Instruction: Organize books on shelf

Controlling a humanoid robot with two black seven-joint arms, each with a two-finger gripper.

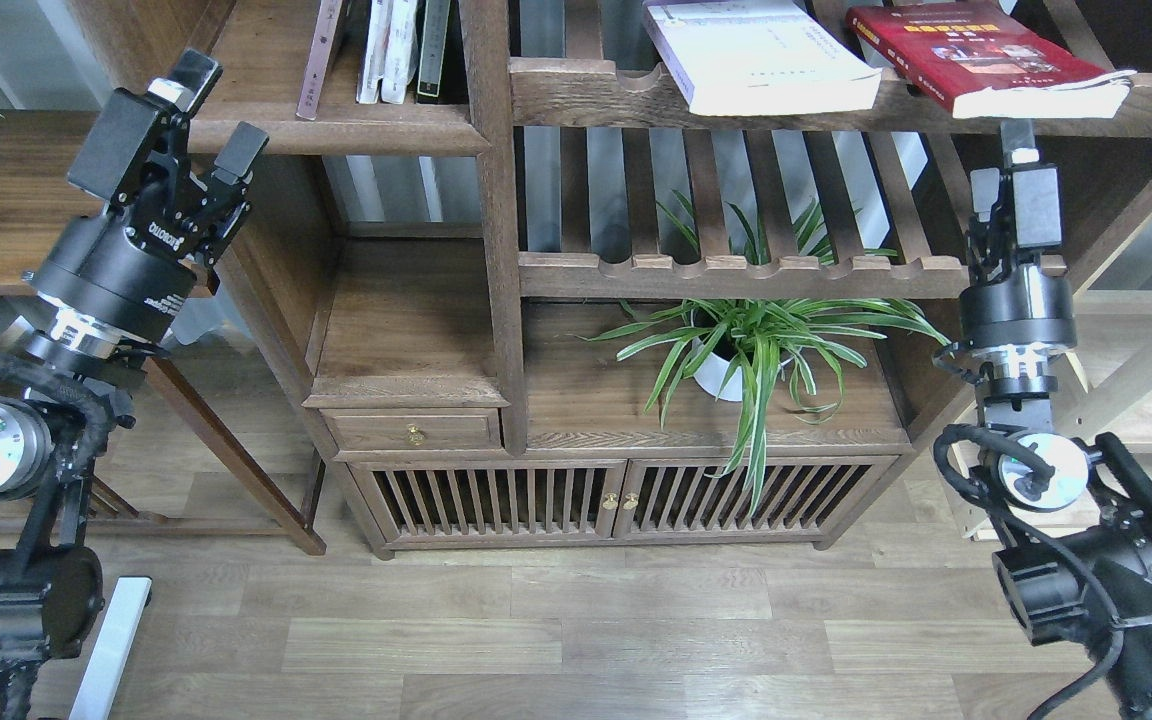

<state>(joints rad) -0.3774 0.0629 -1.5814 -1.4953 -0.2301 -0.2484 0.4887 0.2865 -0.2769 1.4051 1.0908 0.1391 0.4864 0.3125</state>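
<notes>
- Left end effector (204, 125): raised at the cabinet's left side, fingers spread, holding nothing.
- Right end effector (1018, 150): raised just beneath the slatted rack's (586, 95) front rail; seen edge-on, so I cannot tell its finger state.
- Potted plant (746, 345): sits in the lower compartment.
- White book (756, 55) and red book (986, 50): lying flat side by side on the slatted rack, overhanging its front rail.
- Shelf (336, 130), upper left: carries thin upright volumes (401, 50).

thick books (761, 55): 2 | thin upright vols (398, 50): 4 | plant (751, 340): 1 | grippers (206, 125): 2
</notes>
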